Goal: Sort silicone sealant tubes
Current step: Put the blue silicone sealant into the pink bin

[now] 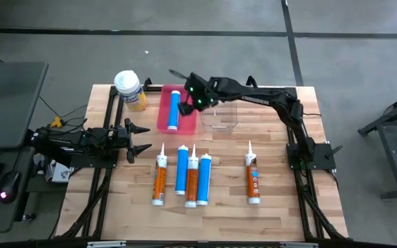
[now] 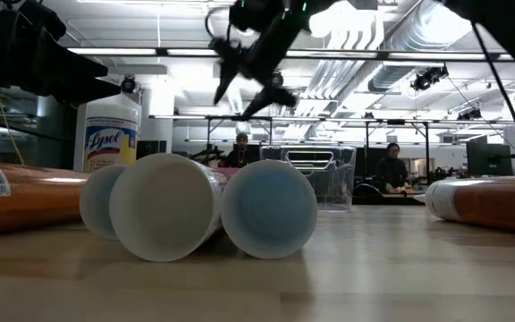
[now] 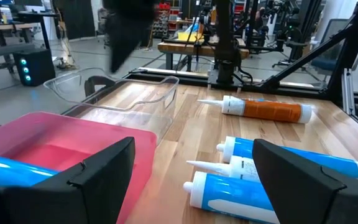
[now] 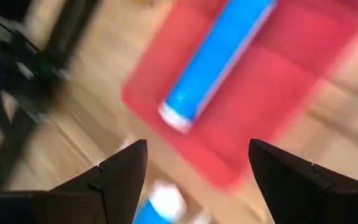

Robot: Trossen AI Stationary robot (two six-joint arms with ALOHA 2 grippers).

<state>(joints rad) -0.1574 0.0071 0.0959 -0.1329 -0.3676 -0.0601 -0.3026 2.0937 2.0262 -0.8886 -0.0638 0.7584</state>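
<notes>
So the right gripper (image 1: 188,89) is hovering over the pink tray (image 1: 164,117) with its jaws spread wide and holding nothing, and 1 blue tube (image 1: 174,109) is already lying in that tray, long axis running front to back. The other 5 tubes (image 1: 192,178) are lying nearer the front edge, nozzles pointing away. The left gripper (image 1: 142,138) is waiting open beside them, closer to the group. The yellow jar (image 2: 110,134) reads "Lysol".
</notes>
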